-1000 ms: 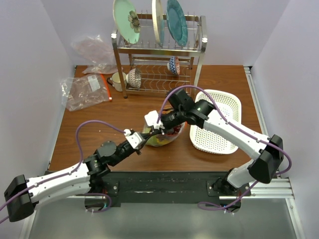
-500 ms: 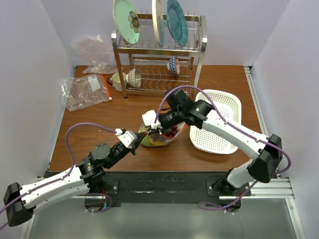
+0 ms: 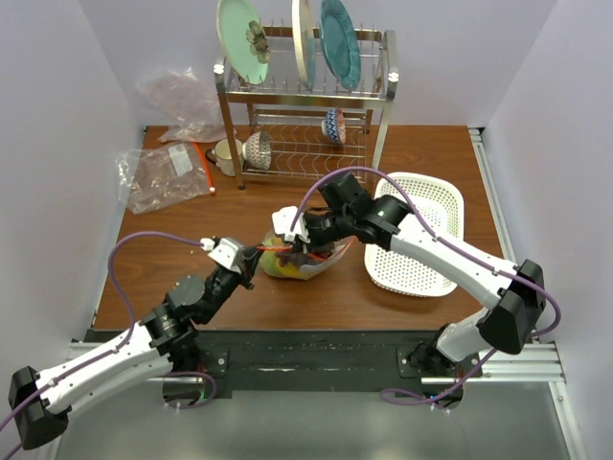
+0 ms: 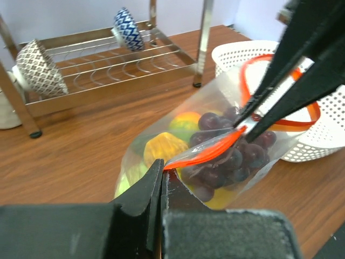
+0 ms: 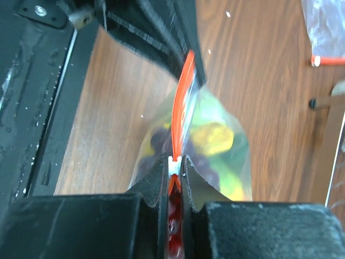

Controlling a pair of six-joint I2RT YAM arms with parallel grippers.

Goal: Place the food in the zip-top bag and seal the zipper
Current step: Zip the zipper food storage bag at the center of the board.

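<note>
Zipper (image 4: pixel 207 152) clamped by 2 closed pincers: left pincer (image 4: pixel 161 174) on its end, right pincer (image 5: pixel 173 168) farther along it. Zip-top bag (image 4: pixel 226 89), holding grapes (image 4: pixel 237 156), rests on the desk (image 4: pixel 81 140) beside the white basket (image 3: pixel 421 240).

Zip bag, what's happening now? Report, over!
Left claw shut on zipper end. Right claw shut on it farther along. Food inside bag. White basket close by.

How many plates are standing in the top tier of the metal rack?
3. A pale green plate stands at the left, a cream plate is seen edge-on in the middle, and a teal plate is just right of it. Another thin plate could be hidden behind them.
</note>
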